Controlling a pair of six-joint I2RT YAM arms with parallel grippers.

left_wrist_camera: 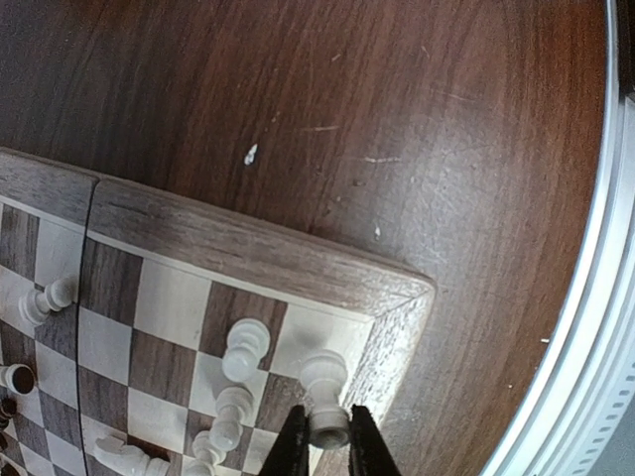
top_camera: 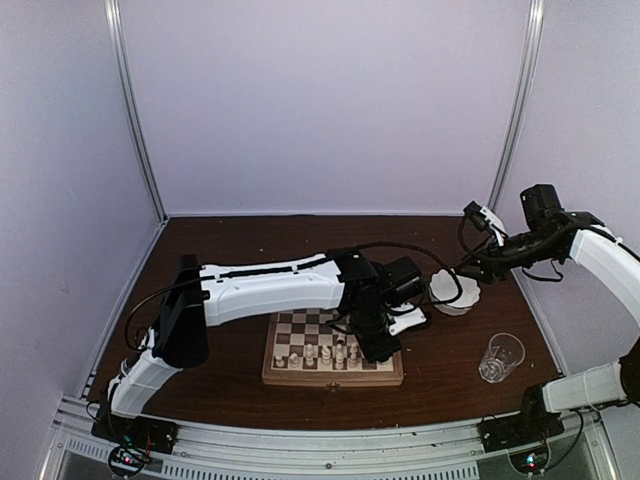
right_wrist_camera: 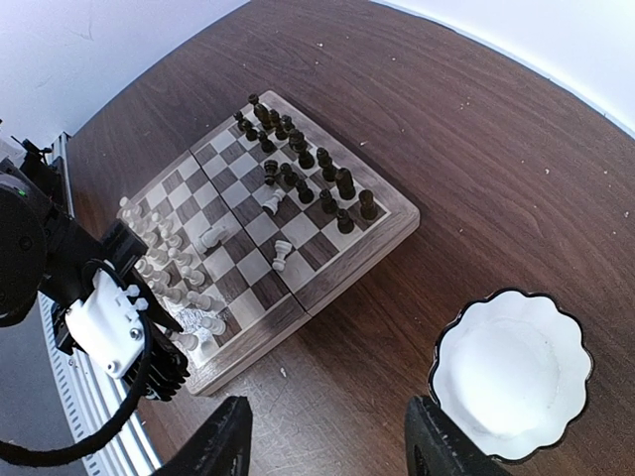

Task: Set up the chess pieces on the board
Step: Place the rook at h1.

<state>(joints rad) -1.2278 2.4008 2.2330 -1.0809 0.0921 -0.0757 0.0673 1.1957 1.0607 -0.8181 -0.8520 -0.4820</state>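
The board (top_camera: 330,378) lies in front of the arms, with dark chess pieces (right_wrist_camera: 308,159) lined along one edge and white ones (right_wrist_camera: 164,263) along the opposite edge. A few white pieces (right_wrist_camera: 281,254) lie or stand loose in the middle squares. My left gripper (left_wrist_camera: 328,436) is shut on the top of a white piece (left_wrist_camera: 325,382), held upright over the light corner square by the board's border (left_wrist_camera: 248,243). Whether its base touches the square I cannot tell. White pawns (left_wrist_camera: 243,347) stand just beside it. My right gripper (right_wrist_camera: 332,446) hangs open and empty near the bowl.
A white scalloped bowl (top_camera: 452,292) sits right of the board and looks empty in the right wrist view (right_wrist_camera: 511,372). A clear glass (top_camera: 500,357) stands at the front right. The table's metal front rail (left_wrist_camera: 585,327) runs close to the board's corner.
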